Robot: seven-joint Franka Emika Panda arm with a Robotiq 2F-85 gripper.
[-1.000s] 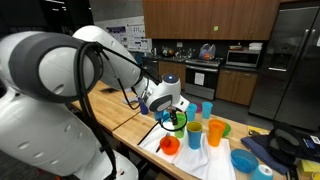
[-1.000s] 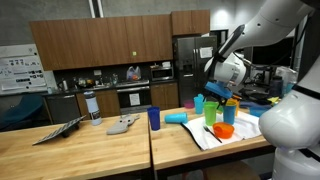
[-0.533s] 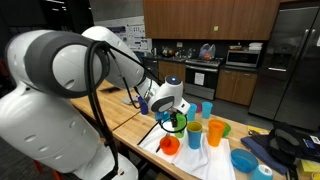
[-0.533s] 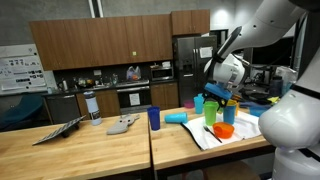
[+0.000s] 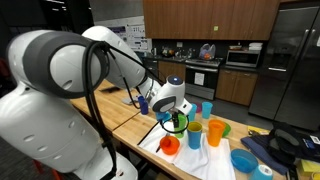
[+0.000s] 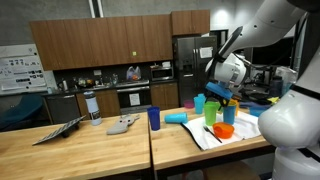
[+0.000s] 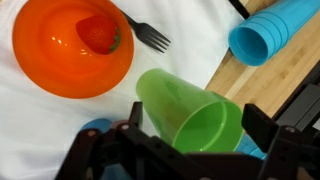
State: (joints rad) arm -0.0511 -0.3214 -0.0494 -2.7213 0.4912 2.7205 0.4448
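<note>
In the wrist view a green cup [image 7: 190, 115] stands upright on a white cloth [image 7: 40, 120], its mouth right under the camera. My gripper [image 7: 200, 125] is open, one finger [image 7: 134, 118] on each side of the rim with a small gap to it. An orange bowl [image 7: 60, 60] holding a strawberry [image 7: 98, 33] sits beside the cup, and a black fork [image 7: 150, 35] lies at the bowl's edge. In both exterior views the gripper [image 5: 175, 110] [image 6: 219, 95] hangs over the green cup [image 5: 178, 123] [image 6: 211, 113].
A blue cup [image 7: 275, 30] lies on its side on the wooden counter [image 7: 290, 75]. In an exterior view a blue cup [image 5: 194, 135], an orange cup [image 5: 215, 130] and a blue bowl [image 5: 243, 160] crowd the cloth. A dark blue cup [image 6: 154, 118] stands further along the counter.
</note>
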